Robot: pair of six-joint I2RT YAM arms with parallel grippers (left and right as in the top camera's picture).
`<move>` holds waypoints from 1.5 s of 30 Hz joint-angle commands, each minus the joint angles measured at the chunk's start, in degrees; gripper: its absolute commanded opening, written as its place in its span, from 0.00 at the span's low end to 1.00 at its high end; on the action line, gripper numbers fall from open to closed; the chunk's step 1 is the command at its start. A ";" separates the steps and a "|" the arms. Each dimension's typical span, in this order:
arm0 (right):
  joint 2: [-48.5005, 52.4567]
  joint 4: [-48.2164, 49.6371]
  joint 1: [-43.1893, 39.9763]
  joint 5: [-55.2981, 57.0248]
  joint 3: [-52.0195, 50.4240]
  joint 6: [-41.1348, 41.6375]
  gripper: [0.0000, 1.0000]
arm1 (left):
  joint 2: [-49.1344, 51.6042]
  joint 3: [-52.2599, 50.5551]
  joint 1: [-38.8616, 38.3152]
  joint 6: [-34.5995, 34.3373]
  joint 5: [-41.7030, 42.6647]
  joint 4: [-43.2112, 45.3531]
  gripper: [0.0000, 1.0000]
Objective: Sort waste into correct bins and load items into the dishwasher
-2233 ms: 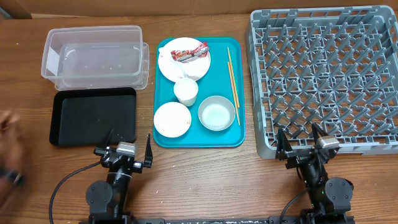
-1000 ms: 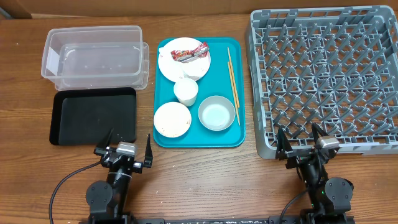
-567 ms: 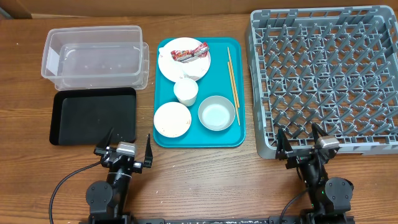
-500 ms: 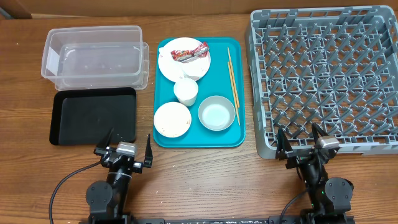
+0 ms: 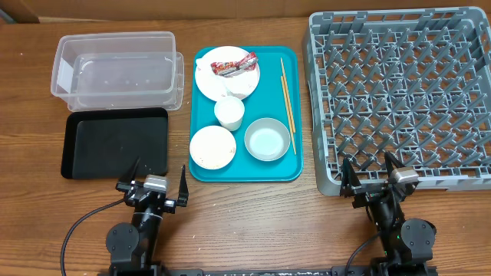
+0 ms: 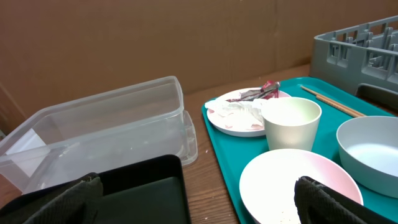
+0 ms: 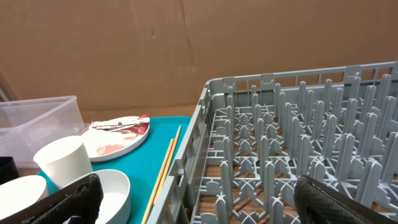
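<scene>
overhead: high, straight down, whole tabletop | left wrist: low, near edge, facing far over teal tray | right wrist: low, facing far, rack close | shared: teal tray

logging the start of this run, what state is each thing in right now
clear tub: upright, empty
black tray: empty
plate: holding wrapper and tissue
cup: upright
pale pink bowl: upright, few specks inside
greyish bowl: upright, empty
chopsticks: lying side by side on teal tray
dish rack: empty
left gripper: open, empty
right gripper: open, empty
</scene>
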 commanded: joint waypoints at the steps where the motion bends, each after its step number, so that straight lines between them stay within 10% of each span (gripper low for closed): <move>1: -0.57 0.35 0.37 -0.26 -0.61 0.26 1.00 | -0.61 -0.39 -0.33 1.05 -0.74 0.09 1.00; 45: -0.50 1.20 0.37 -0.33 6.69 0.22 1.00 | -0.61 2.38 -0.37 -6.95 -2.95 8.96 1.00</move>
